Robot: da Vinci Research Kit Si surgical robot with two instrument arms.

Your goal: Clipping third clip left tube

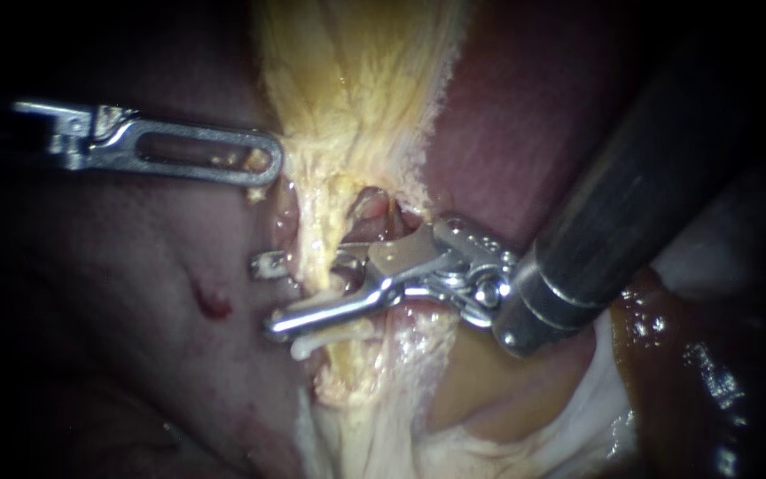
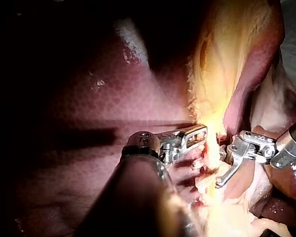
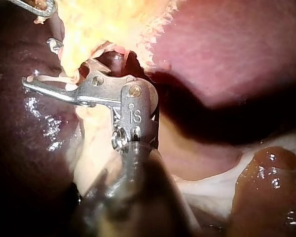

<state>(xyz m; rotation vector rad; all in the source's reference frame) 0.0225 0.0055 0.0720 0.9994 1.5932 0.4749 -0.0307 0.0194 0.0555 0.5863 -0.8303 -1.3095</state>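
My right instrument (image 1: 269,294) comes in from the upper right, and its jaws stand open astride a pale yellow tube (image 1: 316,266). One jaw passes behind the tube, with only its tip showing on the far side; the other crosses in front. A white clip (image 1: 334,338) lies across the tube just below the front jaw. The right wrist view shows the same instrument (image 3: 39,64) straddling the tube (image 3: 71,66). My left instrument (image 1: 263,167) is shut on the edge of the yellow fatty tissue (image 1: 347,80) above the tube, and in the left wrist view this instrument (image 2: 203,132) meets the tissue.
Dark red liver (image 1: 135,293) lies left of the tube and more liver (image 1: 507,115) behind my right shaft. A small bloody spot (image 1: 210,302) marks the left liver surface. Brown glistening tissue (image 1: 702,355) sits at the lower right, with whitish membrane (image 1: 534,426) beside it.
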